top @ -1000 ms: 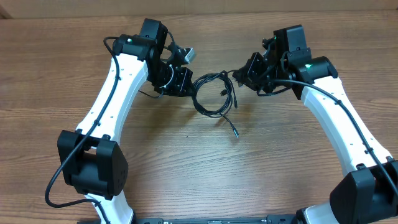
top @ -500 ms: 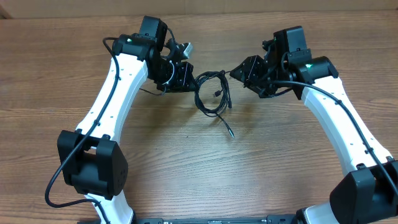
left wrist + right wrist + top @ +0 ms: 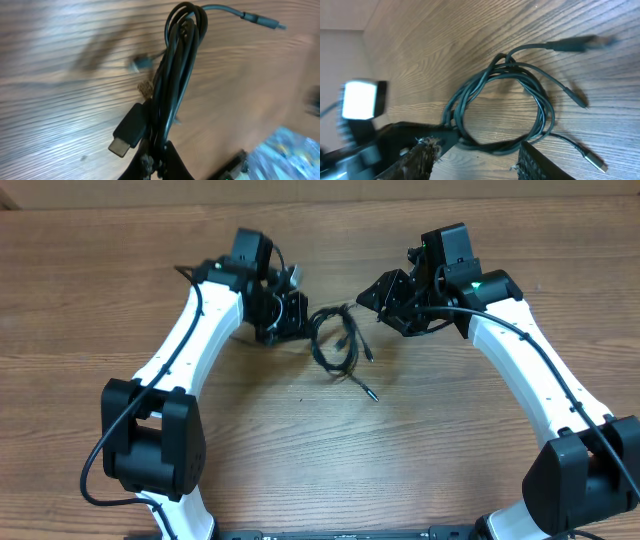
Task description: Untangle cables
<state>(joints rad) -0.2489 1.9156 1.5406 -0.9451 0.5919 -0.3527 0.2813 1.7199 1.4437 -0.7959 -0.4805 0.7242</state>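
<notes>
The left gripper has its black fingers pinched tight on a looped bundle of thin, glossy black cables, which trails slim plug ends over the grained brown wooden table near the right gripper, whose rough-edged fingers stand spread apart.

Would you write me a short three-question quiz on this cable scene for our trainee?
1. True or false: the left gripper is shut on the cables.
2. The right gripper is: A) shut on a plug; B) open; C) out of view.
3. What surface lies under the cables?
Key: 1 true; 2 B; 3 the wooden table.
</notes>
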